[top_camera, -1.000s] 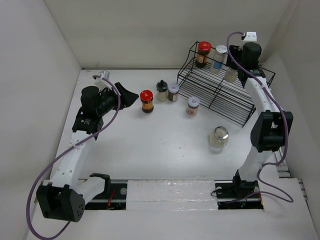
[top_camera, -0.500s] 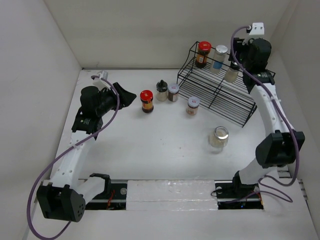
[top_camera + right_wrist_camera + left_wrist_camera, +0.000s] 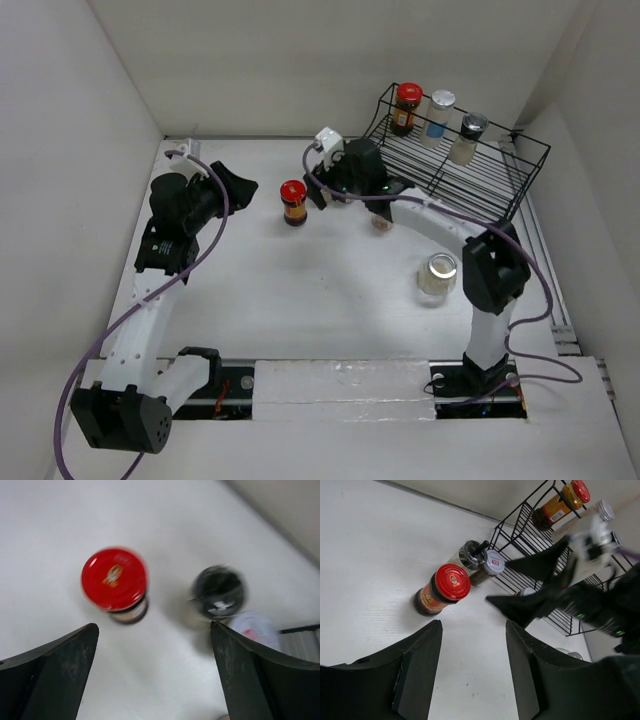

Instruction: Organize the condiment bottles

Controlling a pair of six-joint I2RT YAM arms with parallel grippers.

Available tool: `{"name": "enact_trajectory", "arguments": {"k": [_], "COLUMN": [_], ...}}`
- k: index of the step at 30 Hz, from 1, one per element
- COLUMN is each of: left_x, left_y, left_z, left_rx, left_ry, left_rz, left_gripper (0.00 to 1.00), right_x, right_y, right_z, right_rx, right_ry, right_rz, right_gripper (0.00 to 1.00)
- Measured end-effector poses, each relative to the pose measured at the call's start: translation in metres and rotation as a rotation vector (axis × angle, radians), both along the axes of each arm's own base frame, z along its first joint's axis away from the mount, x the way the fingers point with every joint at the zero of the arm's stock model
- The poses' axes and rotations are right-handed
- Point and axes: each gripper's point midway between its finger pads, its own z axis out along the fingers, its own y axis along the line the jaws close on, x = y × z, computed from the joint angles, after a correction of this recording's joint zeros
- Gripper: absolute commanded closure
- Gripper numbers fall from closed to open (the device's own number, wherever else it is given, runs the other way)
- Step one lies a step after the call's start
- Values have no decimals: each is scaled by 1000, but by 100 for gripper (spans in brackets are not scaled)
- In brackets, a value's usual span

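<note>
A dark red-capped jar stands on the table and also shows in the left wrist view and right wrist view. Beside it are a black-lidded jar and a grey-lidded jar. My right gripper is open and empty, hovering above these jars, and hides the two lidded ones in the top view. My left gripper is open and empty, left of the red-capped jar. A silver-lidded jar stands alone. Another small jar is partly hidden under the right arm.
The black wire rack stands at the back right. Its top shelf holds a red-capped jar, a blue-labelled jar and a silver-lidded jar. White walls close in the left, back and right.
My right arm left the silver-lidded jar on the rack's top shelf and swung left, over the jars in the middle of the table. My left arm shifted slightly.
</note>
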Motion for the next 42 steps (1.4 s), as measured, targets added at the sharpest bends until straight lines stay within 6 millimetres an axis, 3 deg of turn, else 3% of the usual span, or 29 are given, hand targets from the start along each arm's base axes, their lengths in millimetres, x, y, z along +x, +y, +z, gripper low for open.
{"name": "enact_trajectory", "arguments": {"k": [3,6,19,22,25,27,28,32,36,39,42], "left_x": [0,0,0,0,0,-1,-1,-1,-2,-2,-2], "left_y": [2,2,2,2,1,1,1,0,-1,-2,-2], "left_z": [-1,-1,-1,0,0,1,1,1,1,1,1], "left_rx": [4,6,7,7,6,5,5,3,2,1,0], "left_ry": [3,3,2,1,-2,-1,-2,-2,-2,-3,-3], "left_rz": [9,10,9,9,5,3,2,-4,-9,-13,-17], "left_gripper": [51,51,51,49,49,49,49,49,49,49,49], "right_x": [-22,-29,4,4,2,2,1,0,-21,-37,-40], "right_y": [28,37,74,82,89,91,92,93,77,60,35], "right_z": [-60,-86,-97,-106,-113,-112,-113,-112,-105,-75,-13], "right_rx": [-93,-148,-157,-158,-147,-136,-131,-93,-80,-49,17], "right_ry": [100,136,95,99,106,106,107,81,96,87,7], "right_rz": [96,137,183,194,213,212,212,207,207,204,173], "right_gripper": [0,0,2,7,24,30,39,44,46,46,46]}}
